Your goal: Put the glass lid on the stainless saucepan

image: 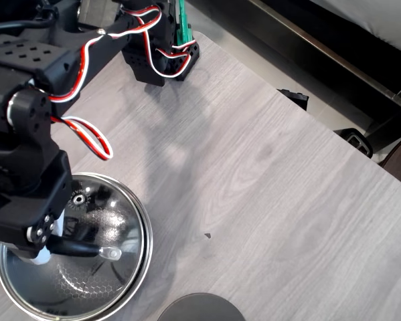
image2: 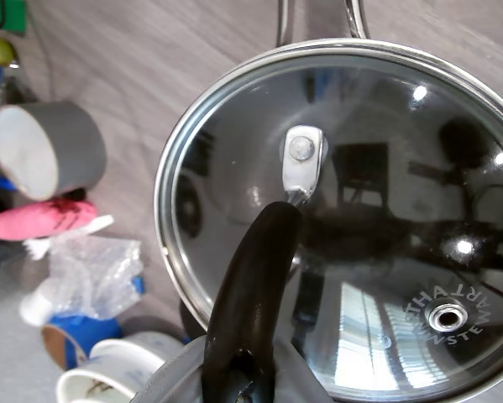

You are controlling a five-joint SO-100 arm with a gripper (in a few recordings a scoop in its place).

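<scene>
one steam vent in wrist view

My arm is built of matte black plastic blocks, boxy servo housings with small round holes on top. Twisted red, white and black cables loop loosely between the joints. Near my base sits a green plastic piece beside more wiring. A silver screw head glints on the black wrist housing. My fingers are black with a pale tip.
</scene>
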